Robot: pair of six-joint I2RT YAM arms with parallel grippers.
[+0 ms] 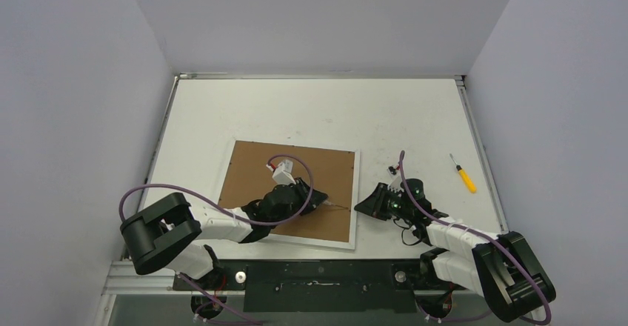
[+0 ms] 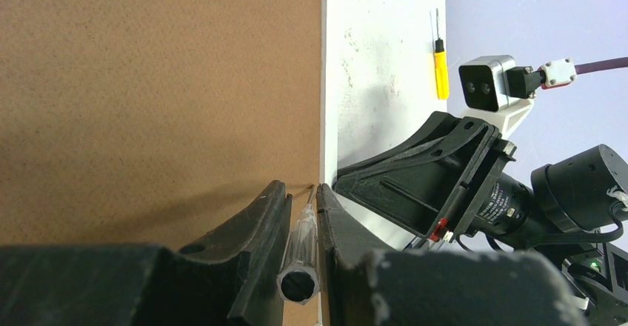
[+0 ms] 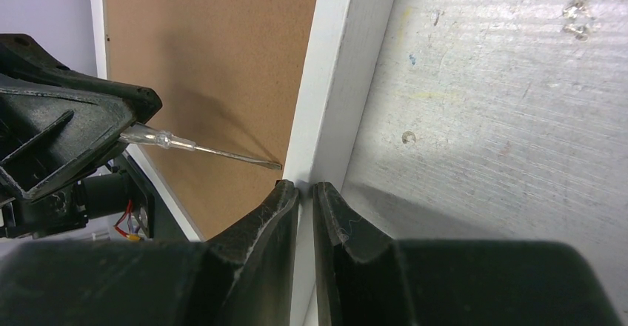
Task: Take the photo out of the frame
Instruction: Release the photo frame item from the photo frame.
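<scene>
Two grippers meet at the frame (image 1: 252, 170), which lies brown back up on the table (image 1: 311, 111). The left gripper (image 1: 320, 198) is over the frame's right part and the right gripper (image 1: 364, 206) is at its right edge. A yellow screwdriver (image 1: 466, 175) lies well right of the frame. Left wrist: jaws clamped on a clear screwdriver (image 2: 302, 255), tip at the frame's right inner edge. Right wrist: jaws nearly together, holding nothing, tips touching the frame's white border.

- Bright, even light from above leaves the bench (image 1: 318, 111) pale and flat.
- Soft-edged shadows lie across it in both wrist views.
- The near fingers (image 2: 252, 237) look slightly blurred.
</scene>
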